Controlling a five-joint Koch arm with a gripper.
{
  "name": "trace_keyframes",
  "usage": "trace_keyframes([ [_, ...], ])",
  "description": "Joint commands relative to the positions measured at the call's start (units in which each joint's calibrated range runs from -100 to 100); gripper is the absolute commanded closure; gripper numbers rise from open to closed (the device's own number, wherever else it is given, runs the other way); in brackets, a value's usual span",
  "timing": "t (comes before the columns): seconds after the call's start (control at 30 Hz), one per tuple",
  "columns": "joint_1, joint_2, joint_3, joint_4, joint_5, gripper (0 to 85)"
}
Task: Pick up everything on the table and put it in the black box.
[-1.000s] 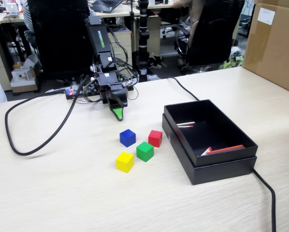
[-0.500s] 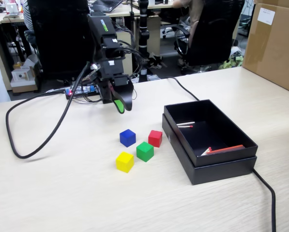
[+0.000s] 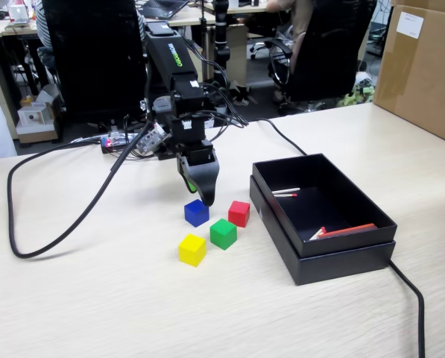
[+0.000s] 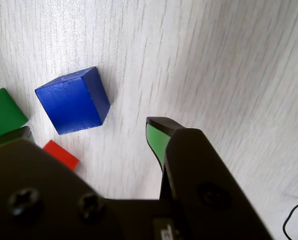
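Observation:
Four small cubes lie together on the table [image 3: 95,298]: blue [image 3: 197,212], red [image 3: 238,213], green [image 3: 223,233] and yellow [image 3: 192,250]. My gripper [image 3: 205,195] points down just above and behind the blue cube, touching nothing. In the wrist view its jaws stand wide apart, so the gripper [image 4: 89,129] is open and empty. The blue cube [image 4: 73,101] lies just past the fingertips, with the green cube [image 4: 4,112] and a corner of the red cube [image 4: 61,154] at the left. The yellow cube is outside that view. The black box [image 3: 341,262] stands to the right of the cubes.
Red-and-white pens [image 3: 345,230] lie inside the box. A black cable [image 3: 28,224] loops over the left of the table, and another [image 3: 412,298] runs off behind the box. A brown carton [image 3: 423,67] stands at the far right. Office chairs stand beyond the back edge.
The arm has swung forward and rightward from the table's back edge, and the gripper has come down to just above the blue cube. The cubes and box have not moved.

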Motion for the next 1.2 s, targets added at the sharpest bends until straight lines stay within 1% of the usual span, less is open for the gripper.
trace_keyframes([
  [0.0, -0.24, 1.53, 5.71, -0.58, -0.63, 40.8],
  [0.1, -0.44, 5.55, 8.52, -0.58, -0.93, 41.1],
  [0.3, -0.63, 11.51, 10.33, -0.66, -1.22, 45.0],
  [0.37, -0.78, 13.12, 10.61, -0.58, -1.17, 50.7],
  [0.5, -1.37, 16.33, 12.78, -0.58, -1.07, 59.5],
  [0.57, -1.71, 17.14, 14.05, -0.66, -1.03, 68.0],
  [0.67, -2.1, 17.48, 14.96, -0.66, -1.03, 76.5],
  [0.77, -2.25, 15.3, 14.78, -1.18, -1.03, 77.5],
  [0.83, -1.95, 11.17, 15.14, -4.2, -0.93, 77.5],
  [0.97, 0.93, -0.19, 18.67, -9.73, 0.34, 77.5],
  [1.0, 2.05, -2.6, 20.03, -10.51, 0.83, 77.5],
  [1.03, 4.4, -5.58, 24.39, -12.5, 1.76, 77.5],
  [1.07, 4.93, -5.81, 25.47, -12.93, 2.0, 77.5],
  [1.17, 9.43, -5.24, 34.9, -13.28, 3.61, 77.5],
])
